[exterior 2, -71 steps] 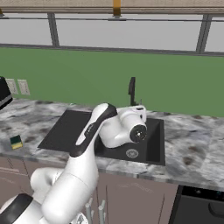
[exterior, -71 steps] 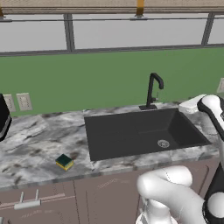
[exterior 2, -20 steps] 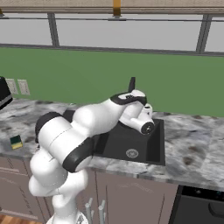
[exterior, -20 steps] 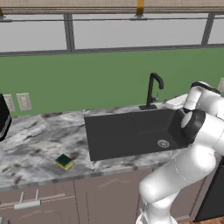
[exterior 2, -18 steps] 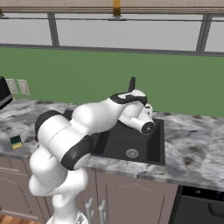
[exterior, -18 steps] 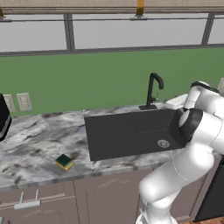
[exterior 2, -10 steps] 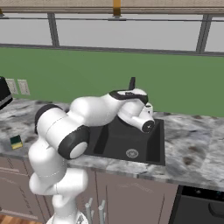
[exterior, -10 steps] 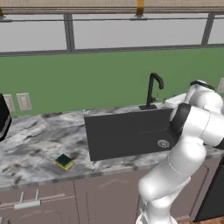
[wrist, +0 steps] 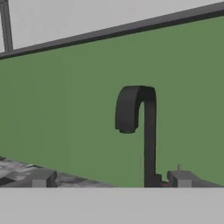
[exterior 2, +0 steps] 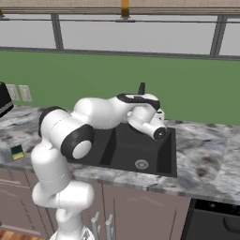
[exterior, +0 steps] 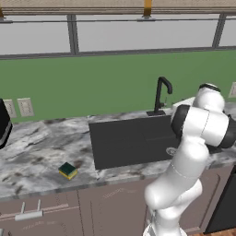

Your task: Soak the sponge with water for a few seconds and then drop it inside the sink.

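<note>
On the counter: one sponge (exterior: 67,170), one sink (exterior: 133,143), one faucet (wrist: 138,127); jaws spread, empty.

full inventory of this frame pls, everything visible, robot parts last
sponge: 1, yellow with dark green top, on the counter left of the sink, untouched
sink: 1, near-black basin with silver drain, set in the counter
faucet: 1, black gooseneck, behind the sink, no water running
counter: 1, grey marbled
wall outlets: 2, pale, on the green wall at left
dark appliance: 1, black, cut off at left edge
cabinets: brown, below the counter
pincer: 1, dark tips, open, holding nothing, facing the faucet
arm: 1, white, reaching over the sink
</note>
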{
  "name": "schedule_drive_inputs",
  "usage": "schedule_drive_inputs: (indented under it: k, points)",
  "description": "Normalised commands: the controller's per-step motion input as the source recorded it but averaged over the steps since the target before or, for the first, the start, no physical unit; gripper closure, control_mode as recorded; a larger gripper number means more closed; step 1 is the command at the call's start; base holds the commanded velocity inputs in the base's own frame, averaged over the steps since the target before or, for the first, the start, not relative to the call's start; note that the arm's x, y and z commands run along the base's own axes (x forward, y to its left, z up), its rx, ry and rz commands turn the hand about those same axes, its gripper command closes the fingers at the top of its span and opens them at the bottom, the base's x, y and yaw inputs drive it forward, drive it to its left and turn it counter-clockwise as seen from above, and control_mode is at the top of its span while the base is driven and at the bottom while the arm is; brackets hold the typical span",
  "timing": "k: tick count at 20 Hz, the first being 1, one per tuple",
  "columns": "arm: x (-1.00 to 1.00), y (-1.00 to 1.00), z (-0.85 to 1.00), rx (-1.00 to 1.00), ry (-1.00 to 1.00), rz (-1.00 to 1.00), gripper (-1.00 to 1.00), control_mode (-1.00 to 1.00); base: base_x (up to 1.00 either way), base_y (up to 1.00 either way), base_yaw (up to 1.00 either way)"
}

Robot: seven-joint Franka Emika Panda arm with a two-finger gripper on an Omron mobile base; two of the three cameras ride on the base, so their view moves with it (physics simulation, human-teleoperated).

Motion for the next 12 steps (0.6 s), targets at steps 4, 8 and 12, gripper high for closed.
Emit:
schedule_drive_inputs:
  k: [4,8,12]
  points:
    - [0.08,0.0,0.0,0.01,0.0,0.0,-1.0,-1.0,0.0,0.0,0.0]
    - [0.14,0.0,-0.06,0.0,0.0,0.0,-1.0,-1.0,0.0,0.0,0.0]
    - [0.16,0.0,-0.08,0.0,0.0,0.0,-1.0,-1.0,0.0,0.0,0.0]
